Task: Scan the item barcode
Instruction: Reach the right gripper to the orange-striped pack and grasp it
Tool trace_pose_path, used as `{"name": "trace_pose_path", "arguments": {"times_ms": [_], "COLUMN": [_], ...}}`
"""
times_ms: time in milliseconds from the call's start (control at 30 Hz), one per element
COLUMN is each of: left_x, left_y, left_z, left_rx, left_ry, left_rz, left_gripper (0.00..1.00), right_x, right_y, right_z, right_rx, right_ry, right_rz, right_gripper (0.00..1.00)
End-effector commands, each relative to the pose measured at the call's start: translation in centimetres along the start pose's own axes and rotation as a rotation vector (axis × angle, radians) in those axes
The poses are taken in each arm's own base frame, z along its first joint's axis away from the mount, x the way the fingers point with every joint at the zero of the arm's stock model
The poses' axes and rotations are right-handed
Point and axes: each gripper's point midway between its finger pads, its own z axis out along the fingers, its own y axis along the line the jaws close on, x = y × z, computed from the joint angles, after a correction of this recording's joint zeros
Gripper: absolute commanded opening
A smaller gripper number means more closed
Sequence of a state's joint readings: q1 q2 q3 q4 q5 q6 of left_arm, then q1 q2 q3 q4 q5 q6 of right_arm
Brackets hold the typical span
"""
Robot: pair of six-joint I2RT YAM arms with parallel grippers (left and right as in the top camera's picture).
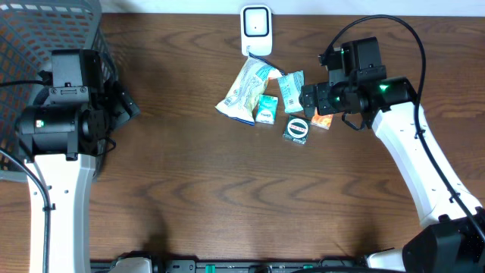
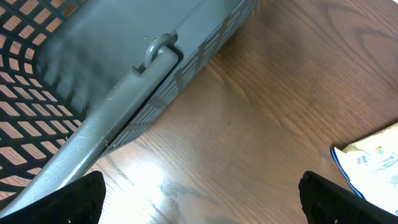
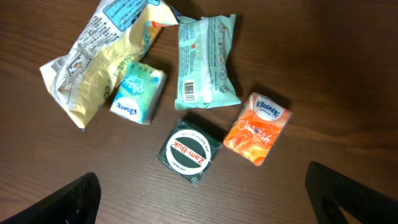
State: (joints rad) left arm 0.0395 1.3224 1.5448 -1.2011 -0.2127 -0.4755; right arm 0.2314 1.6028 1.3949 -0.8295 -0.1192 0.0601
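The table (image 1: 227, 197) is dark brown wood grain, smooth with a faint sheen, and most of its bare surface lies on the robot's side of the white scanner (image 1: 256, 26), a small rounded-corner unit standing at the far edge. Well to the left of the scanner, a grey plastic basket (image 2: 124, 56) with lattice walls and a thick moulded rim fills the far corner. The left gripper (image 2: 199, 205) hangs just beside that rim, its black fingers spread wide with only bare wood between them. To the right of the scanner, the right gripper (image 3: 208, 205) hovers over the items, also spread wide and holding nothing. The items lie in a loose cluster directly in front of the scanner. Nearest it is a crinkled, pale yellow and white snack bag (image 3: 102, 56), creased and lying flat. Right of the bag is a soft teal wipes pack (image 3: 205, 59) whose white label with a printed barcode faces up. Farthest from the scanner on the right is a soft orange Kleenex pack (image 3: 256, 127), its corner almost touching the Zam-Buk. A smaller teal and white Kleenex pack (image 3: 138, 93) is tucked against the bag's edge. A dark green square Zam-Buk tin (image 3: 189, 154) with a round white label lies between the two Kleenex packs, farthest out from the scanner.
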Motion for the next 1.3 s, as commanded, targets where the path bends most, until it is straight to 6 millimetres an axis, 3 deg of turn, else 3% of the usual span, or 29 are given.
{"name": "trace_pose_path", "arguments": {"times_ms": [0,100,233,367,500,567,633,733,833,1000,1200,1267], "left_x": [0.0,0.0,0.0,0.0,0.0,0.0,0.0,0.0,0.0,0.0,0.0,0.0], "left_y": [0.4,0.4,0.4,0.4,0.4,0.4,0.4,0.4,0.4,0.4,0.4,0.4], "left_z": [0.3,0.2,0.2,0.3,0.2,0.2,0.2,0.2,0.3,0.2,0.2,0.3], "left_rx": [-0.020,-0.020,-0.020,-0.020,-0.020,-0.020,-0.020,-0.020,-0.020,-0.020,-0.020,-0.020], "left_ry": [0.001,0.001,0.001,0.001,0.001,0.001,0.001,0.001,0.001,0.001,0.001,0.001], "left_rz": [-0.020,-0.020,-0.020,-0.020,-0.020,-0.020,-0.020,-0.020,-0.020,-0.020,-0.020,-0.020], "left_gripper": [0.98,0.98,0.98,0.98,0.98,0.98,0.98,0.98,0.98,0.98,0.98,0.98], "right_x": [-0.9,-1.5,0.8,3.0,4.5,5.2,5.1,4.9,5.7,6.6,6.8,6.9], "right_y": [-1.5,-4.1,-6.3,-7.2,-7.4,-7.9,-7.9,-8.4,-8.9,-8.4,-8.5,-8.6], "right_z": [-0.3,0.6,3.9,6.9,9.2,10.1,10.5,11.0,12.0,13.2,13.7,13.8], "right_rx": [0.058,0.023,-0.076,-0.131,-0.158,-0.173,-0.261,-0.344,-0.371,-0.420,-0.421,-0.419], "right_ry": [-0.030,-0.040,0.078,0.181,0.247,0.271,0.266,0.249,0.270,0.288,0.290,0.282], "right_rz": [0.075,0.219,0.328,0.395,0.408,0.441,0.487,0.534,0.553,0.517,0.506,0.462], "right_gripper": [0.99,0.99,0.97,0.90,0.92,0.85,0.76,0.72,0.51,0.49,0.35,0.40]}}
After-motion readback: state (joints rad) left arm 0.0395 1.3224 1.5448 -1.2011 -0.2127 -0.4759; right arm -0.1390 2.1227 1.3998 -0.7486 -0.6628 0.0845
